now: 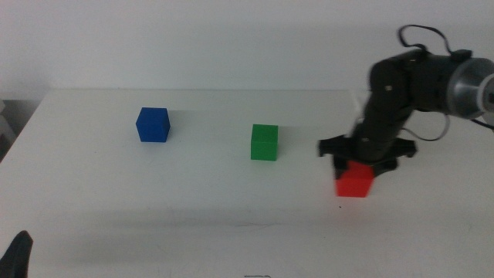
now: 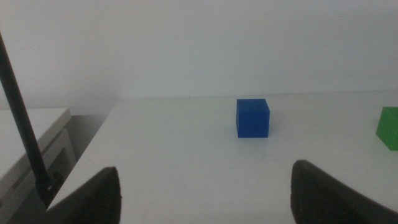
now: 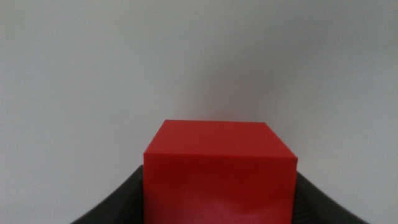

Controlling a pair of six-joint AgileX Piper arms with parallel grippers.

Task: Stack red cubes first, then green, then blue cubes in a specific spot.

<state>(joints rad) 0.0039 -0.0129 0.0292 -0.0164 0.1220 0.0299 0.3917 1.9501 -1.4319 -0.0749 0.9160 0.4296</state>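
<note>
The red cube (image 1: pixel 354 184) is held over the right of the white table, between the jaws of my right gripper (image 1: pixel 359 164), which is carrying it along. In the right wrist view the red cube (image 3: pixel 217 174) fills the gap and both dark jaws press its sides, so the gripper (image 3: pixel 217 208) is shut on it. The green cube (image 1: pixel 264 142) stands mid-table, left of the red one. The blue cube (image 1: pixel 153 124) stands further left. My left gripper (image 2: pixel 208 199) waits open at the near left corner (image 1: pixel 19 255), facing the blue cube (image 2: pixel 253 117) and the green cube's edge (image 2: pixel 389 127).
The white table (image 1: pixel 193 193) ends at a far edge against a pale wall. A thin dark cable (image 2: pixel 22 124) and a low white shelf (image 2: pixel 31 134) stand off the table's left side.
</note>
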